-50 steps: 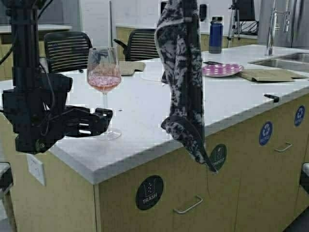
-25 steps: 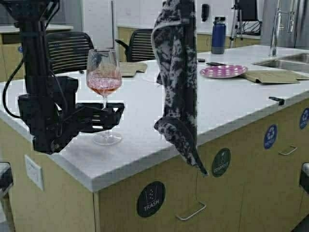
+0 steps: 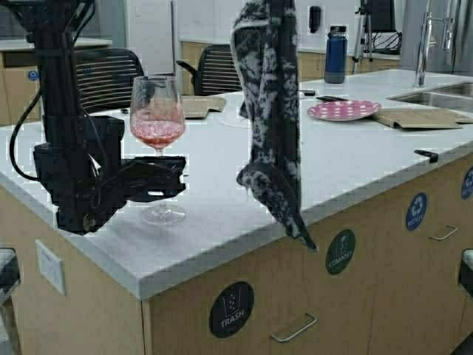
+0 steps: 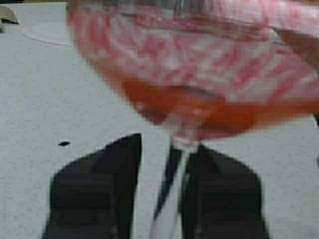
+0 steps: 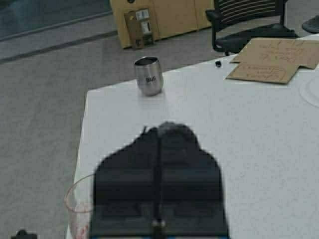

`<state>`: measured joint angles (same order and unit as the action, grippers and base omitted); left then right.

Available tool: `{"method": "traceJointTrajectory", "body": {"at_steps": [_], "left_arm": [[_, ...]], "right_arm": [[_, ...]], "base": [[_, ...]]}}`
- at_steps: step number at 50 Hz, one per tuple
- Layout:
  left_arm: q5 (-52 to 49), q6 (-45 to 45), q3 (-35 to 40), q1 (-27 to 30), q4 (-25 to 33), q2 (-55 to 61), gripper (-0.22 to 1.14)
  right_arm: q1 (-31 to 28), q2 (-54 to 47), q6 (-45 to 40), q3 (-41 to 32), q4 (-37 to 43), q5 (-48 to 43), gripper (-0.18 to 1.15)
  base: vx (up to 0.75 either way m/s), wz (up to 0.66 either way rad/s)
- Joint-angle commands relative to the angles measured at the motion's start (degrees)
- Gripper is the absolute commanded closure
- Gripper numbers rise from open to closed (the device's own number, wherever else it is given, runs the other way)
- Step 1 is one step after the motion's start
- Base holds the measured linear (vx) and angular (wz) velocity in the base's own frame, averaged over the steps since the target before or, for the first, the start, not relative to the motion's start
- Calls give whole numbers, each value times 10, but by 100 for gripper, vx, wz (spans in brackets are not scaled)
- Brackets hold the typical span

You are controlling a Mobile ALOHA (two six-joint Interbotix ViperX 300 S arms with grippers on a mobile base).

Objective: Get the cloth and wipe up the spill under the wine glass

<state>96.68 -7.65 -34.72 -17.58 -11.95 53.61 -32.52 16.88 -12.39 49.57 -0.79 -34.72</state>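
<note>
The tall clear stemmed wine glass [image 3: 157,126], pink liquid in its bowl, is about to be gripped at the stem by the left gripper [image 4: 172,186], both black fingers [image 4: 97,194] closing around it; its round foot is still on the white countertop [image 3: 222,185], likely so the spot beneath can be bared. The long dark navy floral cloth [image 3: 270,118] is dangled from above by the right gripper [image 5: 158,172], jaws clenched on it, its tail hanging past the counter edge, ready for wiping
</note>
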Motion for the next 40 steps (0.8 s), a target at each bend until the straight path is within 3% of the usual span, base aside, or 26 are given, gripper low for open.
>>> {"method": "traceJointTrajectory", "body": {"at_steps": [1,6,15,24,40], "left_arm": [[3,0,-3,0,-1,-18,53],[3,-1,-10,-1,-1,-28,64],[3,1,-40,-7,-19,-77,65],[0,4,-93,-11,-34,-156,65],[-54,4,-163,-11,-33,-320,66]], "right_arm": [[14,-13,0,-43,13,-38,91],[36,-26,-1,-83,15,-43,91],[88,-82,1,-191,12,-41,91],[101,-170,1,-279,1,-24,91],[73,-299,-4,-319,-27,-17,91]], "base": [[1,0],[1,0],[0,0],[0,0],[0,0]]}}
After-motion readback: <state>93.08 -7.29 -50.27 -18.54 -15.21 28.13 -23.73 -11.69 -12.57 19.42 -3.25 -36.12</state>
